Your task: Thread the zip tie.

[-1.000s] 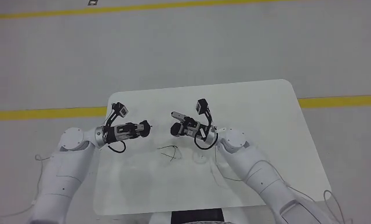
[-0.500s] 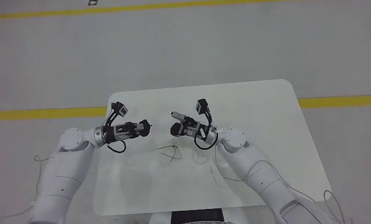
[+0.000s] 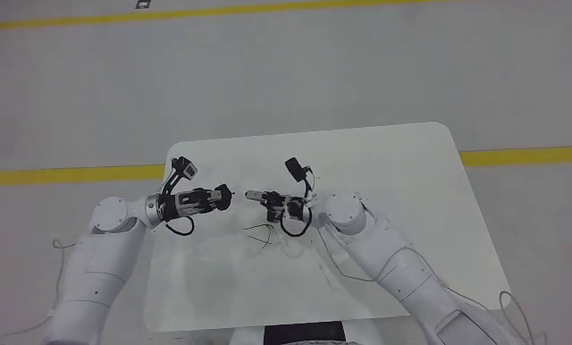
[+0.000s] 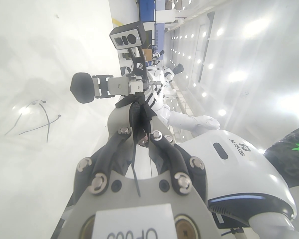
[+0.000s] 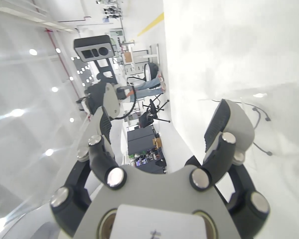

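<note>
Left label (image 4: 133, 221) on left gripper (image 4: 137, 103) base: print upside down, partly cut off. Right label (image 5: 159, 223) on right gripper (image 5: 162, 113) base: cropped, unreadable. Floor marker (image 3: 143, 4): too small to read.

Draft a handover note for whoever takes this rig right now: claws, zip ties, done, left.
Left claw: shut on a zip tie, held above the table. The tie's strip runs back toward the wrist.
Right claw: open, empty, close in front of the left claw and facing it.
Loose zip ties: on the table, just nearer the robot than the two claws.
Done: one tie picked up and held.
Left: no loop seen, so threading is not yet done. The right claw likely has to take the free end and feed it through the head.
</note>
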Tool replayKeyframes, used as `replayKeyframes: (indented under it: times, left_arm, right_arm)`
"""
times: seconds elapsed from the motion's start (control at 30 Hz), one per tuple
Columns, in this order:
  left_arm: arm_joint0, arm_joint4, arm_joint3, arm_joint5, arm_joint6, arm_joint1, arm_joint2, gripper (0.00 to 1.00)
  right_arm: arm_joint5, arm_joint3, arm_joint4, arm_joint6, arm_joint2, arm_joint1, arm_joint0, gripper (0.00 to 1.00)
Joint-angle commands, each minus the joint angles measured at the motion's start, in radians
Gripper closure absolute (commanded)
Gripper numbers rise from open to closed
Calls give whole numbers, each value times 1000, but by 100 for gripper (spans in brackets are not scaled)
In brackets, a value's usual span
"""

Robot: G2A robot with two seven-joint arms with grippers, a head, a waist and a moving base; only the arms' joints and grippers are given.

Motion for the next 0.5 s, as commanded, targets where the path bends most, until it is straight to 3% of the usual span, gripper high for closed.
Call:
replayKeyframes:
  times: [0.0,0.27,0.47]
  left_arm:
    - [0,0,0,0,0,0,0,100]
    - [0,0,0,0,0,0,0,100]
    - [0,0,0,0,0,0,0,100]
  right_arm:
    - [39,-22,-28,9,-8,3,-5,0]
    - [151,-88,-113,28,-22,17,-24,0]
    - [151,-92,-137,41,-31,19,-22,0]
